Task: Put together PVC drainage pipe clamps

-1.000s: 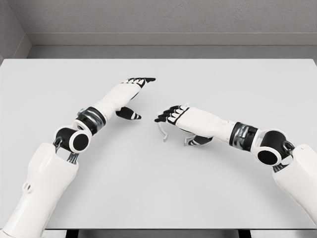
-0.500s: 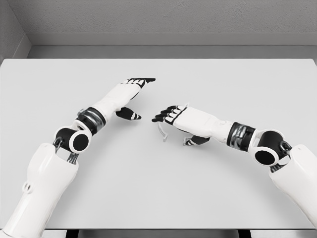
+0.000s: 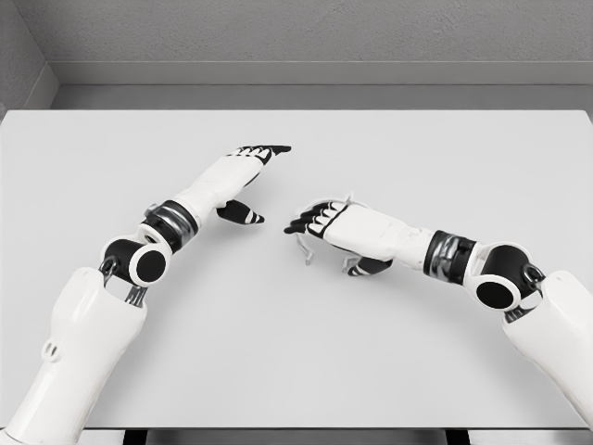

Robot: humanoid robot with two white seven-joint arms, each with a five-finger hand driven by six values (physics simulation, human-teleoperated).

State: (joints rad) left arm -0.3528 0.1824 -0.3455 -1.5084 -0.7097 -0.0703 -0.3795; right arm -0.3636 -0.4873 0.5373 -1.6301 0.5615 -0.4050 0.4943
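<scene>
On table [image 3: 445, 158], right robot hand [image 3: 320, 222] curled over thin clamp piece [image 3: 303, 246]; left robot hand [image 3: 243, 176] flat, released.

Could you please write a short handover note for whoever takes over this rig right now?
Left hand: open, fingers stretched flat over the table, holding nothing, well apart from the clamp.
Right hand: over the pale clamp, fingers curled; the palm hides whether they grip it.
Clamp: thin, near table centre; one end shows below the fingertips, another bit by the thumb. How many pieces cannot be told.
Done: right hand has reached the clamp.
Left: confirm the grasp, bring the left hand in, join the parts. No pipe shows in the head view.
</scene>
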